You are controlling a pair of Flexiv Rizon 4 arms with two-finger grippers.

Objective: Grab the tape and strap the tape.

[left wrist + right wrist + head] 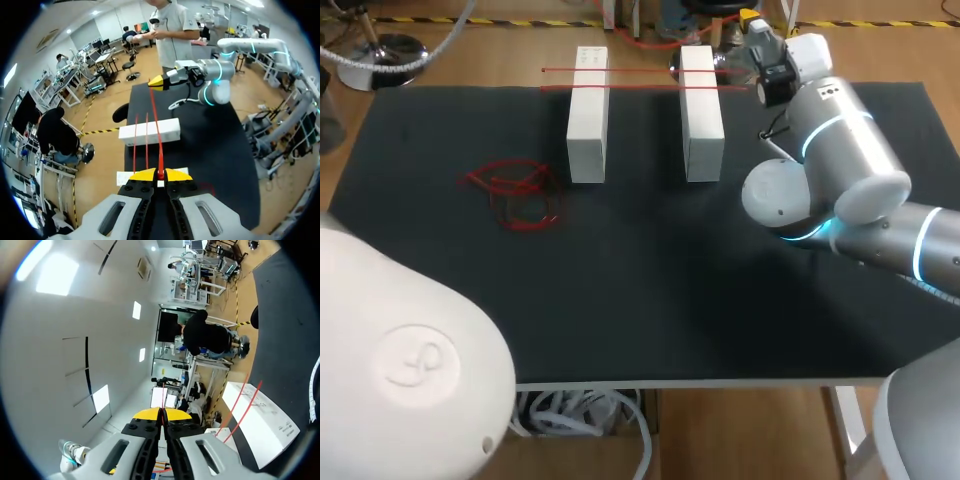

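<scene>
- Across your two white rectangular blocks (pixel 587 115): thin red tape (pixel 160 150), strands stretched over both.
- left gripper (pixel 160 175), right gripper (pixel 162 412): fingers clamped on tape ends.
- status: strapping seemingly underway; tying off remains.

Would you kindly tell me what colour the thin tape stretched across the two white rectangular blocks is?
Red; the thin stretched tape shows best in the head view.

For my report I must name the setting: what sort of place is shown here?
Probably a robot test bench in a laboratory. It shows a table with a black mat, two white blocks on it, and a left pincer and right pincer holding a red tape stretched over the blocks.
</scene>
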